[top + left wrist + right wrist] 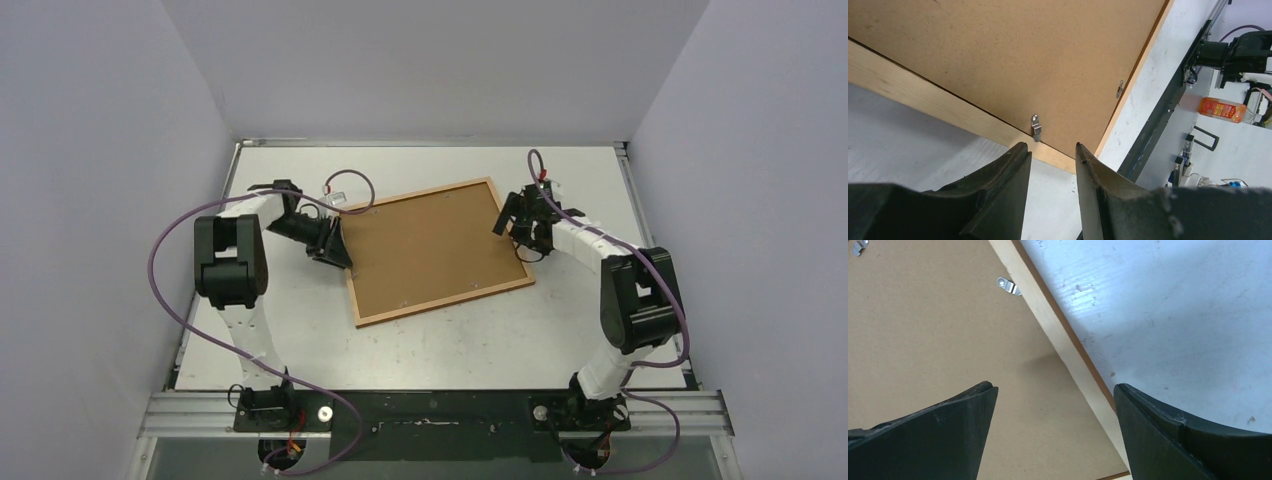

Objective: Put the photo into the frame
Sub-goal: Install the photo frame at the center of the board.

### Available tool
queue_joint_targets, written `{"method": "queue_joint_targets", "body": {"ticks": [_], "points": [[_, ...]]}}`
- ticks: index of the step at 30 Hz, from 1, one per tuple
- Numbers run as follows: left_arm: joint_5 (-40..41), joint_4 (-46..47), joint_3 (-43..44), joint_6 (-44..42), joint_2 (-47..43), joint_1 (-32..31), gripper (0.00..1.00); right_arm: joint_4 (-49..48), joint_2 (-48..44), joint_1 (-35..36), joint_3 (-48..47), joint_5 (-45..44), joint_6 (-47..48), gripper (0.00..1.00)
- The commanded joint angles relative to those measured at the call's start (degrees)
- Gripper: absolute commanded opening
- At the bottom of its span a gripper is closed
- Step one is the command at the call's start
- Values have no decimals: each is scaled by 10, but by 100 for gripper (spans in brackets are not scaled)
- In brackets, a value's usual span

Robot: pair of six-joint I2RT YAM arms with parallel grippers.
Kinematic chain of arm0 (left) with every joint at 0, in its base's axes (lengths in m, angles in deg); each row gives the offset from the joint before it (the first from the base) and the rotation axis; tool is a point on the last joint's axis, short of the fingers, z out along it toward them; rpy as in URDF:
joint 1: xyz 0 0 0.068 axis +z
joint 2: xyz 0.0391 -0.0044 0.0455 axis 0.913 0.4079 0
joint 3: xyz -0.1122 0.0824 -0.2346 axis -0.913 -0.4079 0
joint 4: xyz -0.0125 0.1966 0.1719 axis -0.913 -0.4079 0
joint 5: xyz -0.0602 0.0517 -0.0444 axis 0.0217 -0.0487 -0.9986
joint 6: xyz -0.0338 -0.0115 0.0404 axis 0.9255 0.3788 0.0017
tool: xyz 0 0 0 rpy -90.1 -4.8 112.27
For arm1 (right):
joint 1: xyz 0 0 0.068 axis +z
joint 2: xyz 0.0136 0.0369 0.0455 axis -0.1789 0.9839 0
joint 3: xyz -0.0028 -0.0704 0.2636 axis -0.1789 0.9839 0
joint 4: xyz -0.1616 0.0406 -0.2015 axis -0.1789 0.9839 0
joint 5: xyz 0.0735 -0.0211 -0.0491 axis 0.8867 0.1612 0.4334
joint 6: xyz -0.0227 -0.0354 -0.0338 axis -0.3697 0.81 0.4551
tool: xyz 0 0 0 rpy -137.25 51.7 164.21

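White tabletop [430, 345] fills the floor of a booth with plain grey walls, and we see the frame [445, 303] lying flat on it about midway, turned at a slant to the table's edges. It lies back side up, with the brown backing [430, 250] seated inside its wooden rim. Whether the photo lies under that sheet we cannot tell. Our left gripper [343, 255] sits low at the frame's left edge, about midway along that edge. From the left wrist we see its fingers [1015, 167] only a narrow gap apart and holding nothing, their tips over bare table just outside the pale wooden rim [923, 97]. A small metal clip [1036, 127] lies on the rim-and-backing seam straight beyond the tips. A second clip [1119, 88] sits on the adjoining edge of the frame. Whether the tips touch the wood we cannot tell. Our right gripper [512, 238] hangs over the frame's right edge, near its far corner. From the right wrist we see its fingers [963, 420] spread wide and empty, straddling the rim [1068, 347], one over the backing [923, 330] and the other over the table [1173, 315]. Another clip [1009, 285] shows on the frame's far edge, farther along it from the fingers.
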State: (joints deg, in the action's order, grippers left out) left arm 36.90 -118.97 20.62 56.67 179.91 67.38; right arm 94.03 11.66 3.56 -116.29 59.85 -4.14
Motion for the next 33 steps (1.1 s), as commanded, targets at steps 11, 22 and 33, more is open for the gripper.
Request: {"method": "queue_joint_targets", "body": {"ticks": [11, 22, 33], "points": [[46, 67, -6, 27, -9, -10, 37, -61, -75, -66, 56, 26, 0, 90], [68, 98, -34, 44, -26, -41, 37, -100, -48, -96, 79, 57, -6, 90], [100, 88, -59, 35, -65, -34, 37, -112, -29, -96, 91, 65, -7, 90]]}}
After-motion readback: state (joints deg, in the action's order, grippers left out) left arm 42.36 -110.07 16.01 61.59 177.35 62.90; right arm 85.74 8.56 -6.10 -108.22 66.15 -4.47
